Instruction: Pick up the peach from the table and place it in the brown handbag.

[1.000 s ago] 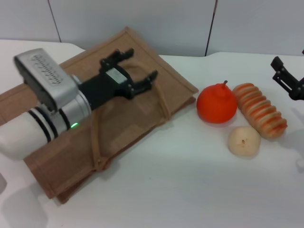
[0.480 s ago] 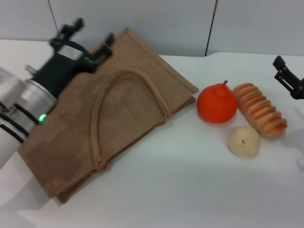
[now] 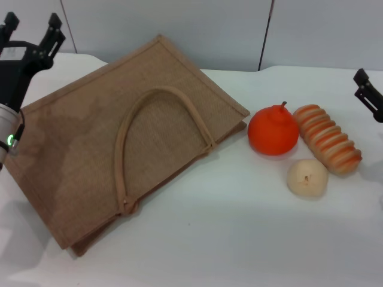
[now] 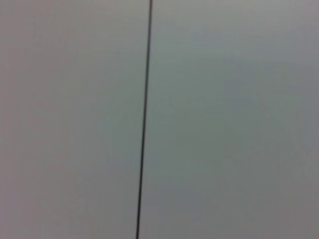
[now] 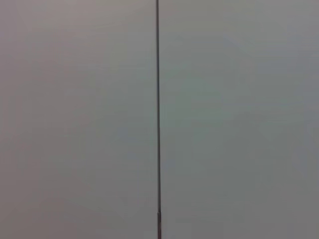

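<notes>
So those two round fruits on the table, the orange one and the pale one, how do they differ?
The orange fruit is clearly bigger than the pale beige fruit. The orange one is vivid and carries a small dark stem on top; the beige one is dull cream with a small brownish dimple facing the camera. The orange one sits farther back, the beige one nearer. Both are roundish and lie beside the ridged, striped bread-like piece.

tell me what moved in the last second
The left tool pulled back off the bag, swinging up and away to the robot's left; it is open and empty. The right tool edged slightly toward the right. The bag, orange fruit, ridged bread and pale fruit stayed put. No peach is in view.
</notes>
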Available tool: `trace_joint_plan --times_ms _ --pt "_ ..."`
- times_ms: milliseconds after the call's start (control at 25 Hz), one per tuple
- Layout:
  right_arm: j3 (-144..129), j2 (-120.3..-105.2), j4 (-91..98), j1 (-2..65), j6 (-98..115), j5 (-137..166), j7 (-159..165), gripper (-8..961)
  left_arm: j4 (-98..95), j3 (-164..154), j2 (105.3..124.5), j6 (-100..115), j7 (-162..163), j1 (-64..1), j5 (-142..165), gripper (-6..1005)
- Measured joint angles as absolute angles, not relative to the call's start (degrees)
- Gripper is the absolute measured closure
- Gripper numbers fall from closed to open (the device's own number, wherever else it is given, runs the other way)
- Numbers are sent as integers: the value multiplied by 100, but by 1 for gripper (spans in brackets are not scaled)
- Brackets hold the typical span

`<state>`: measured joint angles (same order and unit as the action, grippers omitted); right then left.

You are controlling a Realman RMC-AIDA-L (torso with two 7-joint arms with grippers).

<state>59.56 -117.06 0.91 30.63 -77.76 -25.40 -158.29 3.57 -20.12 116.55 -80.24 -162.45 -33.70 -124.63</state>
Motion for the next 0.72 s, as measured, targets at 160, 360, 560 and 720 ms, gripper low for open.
trace_joint_plan --times_ms 160,360,560,720 --pt "5999 -11707 88 3059 -7733 -2540 -15829 71 369 -2012 11650 -8021 -16223 -3369 -12558 131" --pt "6003 -11707 88 3058 -7716 -2540 -15828 71 369 -2018 11649 -8021 -16223 -3366 -12551 131" --pt "6003 -11707 87 3058 -7716 -2540 -15825 71 369 -2044 11643 -8021 -16223 -3366 -12545 131" --pt "6006 -11707 87 3058 -7716 -2540 -15817 71 369 -2047 11643 -8022 -16224 -3366 -12543 131"
